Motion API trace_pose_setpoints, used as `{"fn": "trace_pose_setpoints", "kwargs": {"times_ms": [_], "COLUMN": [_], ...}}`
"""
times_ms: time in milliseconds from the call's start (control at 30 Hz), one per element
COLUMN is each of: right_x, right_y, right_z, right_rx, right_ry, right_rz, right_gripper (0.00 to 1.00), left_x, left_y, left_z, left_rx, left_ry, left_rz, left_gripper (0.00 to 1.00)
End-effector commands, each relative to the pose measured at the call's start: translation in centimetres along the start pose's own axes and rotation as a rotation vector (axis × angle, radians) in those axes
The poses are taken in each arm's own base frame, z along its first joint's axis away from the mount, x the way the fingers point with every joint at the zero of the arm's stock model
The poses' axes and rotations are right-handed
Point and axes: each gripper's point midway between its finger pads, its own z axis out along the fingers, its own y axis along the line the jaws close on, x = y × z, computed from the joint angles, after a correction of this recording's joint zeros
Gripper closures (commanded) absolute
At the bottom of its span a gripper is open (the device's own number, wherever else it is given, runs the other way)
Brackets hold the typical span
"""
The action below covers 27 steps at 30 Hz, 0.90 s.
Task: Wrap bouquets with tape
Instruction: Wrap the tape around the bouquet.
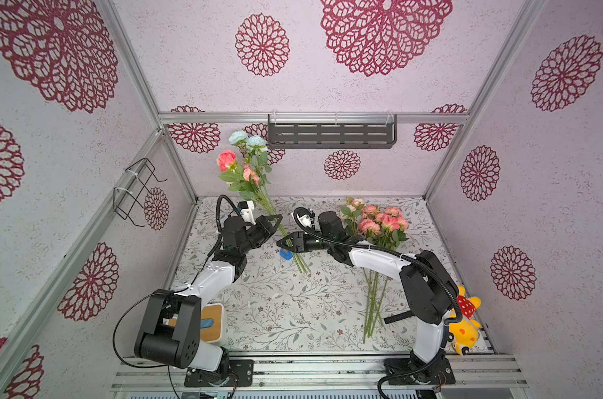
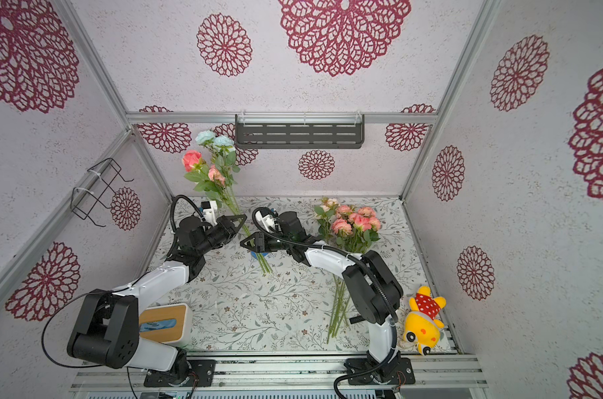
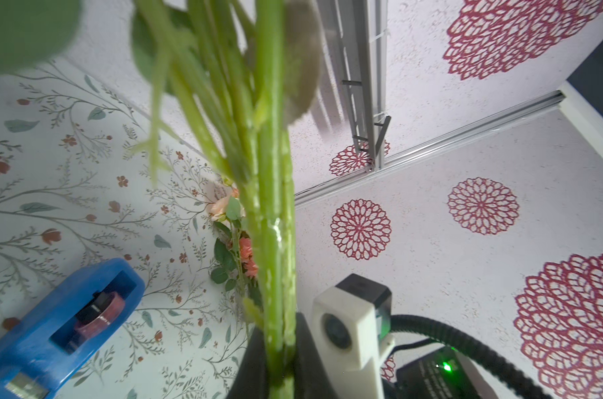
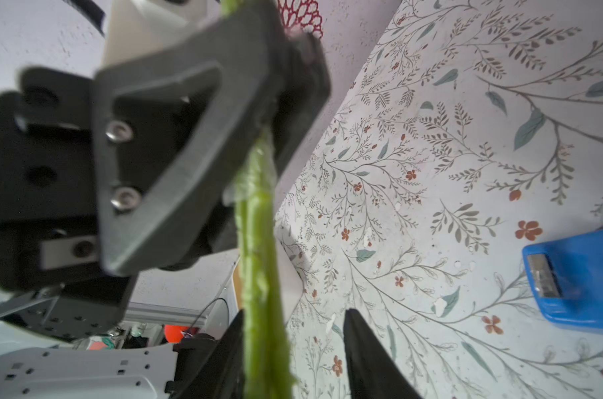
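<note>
Near frame centre the left gripper (image 1: 277, 221) clamped the stems of the bouquet (image 1: 250, 179), probably to bunch them for taping; the right gripper (image 1: 280, 243) stood open around them, with the tape (image 1: 286, 254) just below.

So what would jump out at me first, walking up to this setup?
Probably the raised bouquet with pale blue and pink blooms, held up by its stems in the left pincer above the flowered table. Next, the second bouquet lying on that table, partly under the right arm, and a yellow plush toy beside that arm's base.
</note>
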Motion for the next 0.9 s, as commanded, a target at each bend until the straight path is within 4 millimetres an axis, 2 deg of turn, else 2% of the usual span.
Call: {"fn": "trace_pose_setpoints", "kwargs": {"times_ms": [0,67,133,200,300,367,467,533,867], "right_x": [-1.1,-1.0,-0.6,-0.6,-1.0,-1.2,-1.4,-1.5,-1.2], "right_y": [1.3,0.0,-1.4,-2.4,-2.8,-2.7,-2.6,-2.6,-2.2], "right_z": [-0.3,-0.5,-0.8,-1.3,-2.2,-2.4,-2.6,-2.6,-1.4], "right_rx": [-0.049,0.056,0.21,0.332,0.453,0.504,0.586,0.633,0.679], "right_ry": [-0.024,-0.027,0.0,0.004,-0.012,-0.015,-0.015,-0.015,0.006], "right_rz": [-0.017,-0.033,-0.095,-0.149,-0.21,-0.245,-0.3,-0.336,-0.392], "right_gripper": [0.81,0.96,1.0,1.0,1.0,1.0,1.0,1.0,1.0], "left_x": [-1.5,-1.5,-1.3,-1.2,-1.1,-1.0,-0.6,-0.3,1.7], "left_y": [-3.1,-2.9,-2.5,-2.1,-1.4,-0.7,2.1,3.1,4.0], "left_z": [-0.6,-0.5,-0.4,-0.4,-0.3,-0.3,-0.2,-0.2,1.0], "left_rx": [0.124,0.114,0.093,0.072,0.03,-0.012,-0.177,-0.232,-0.266], "left_ry": [-0.058,-0.055,-0.045,-0.043,-0.028,-0.024,0.014,0.033,0.11], "left_rz": [0.051,0.054,0.057,0.059,0.061,0.056,0.037,0.045,0.035], "left_gripper": [1.0,1.0,0.97,0.89,0.73,0.68,0.66,0.66,0.56]}}
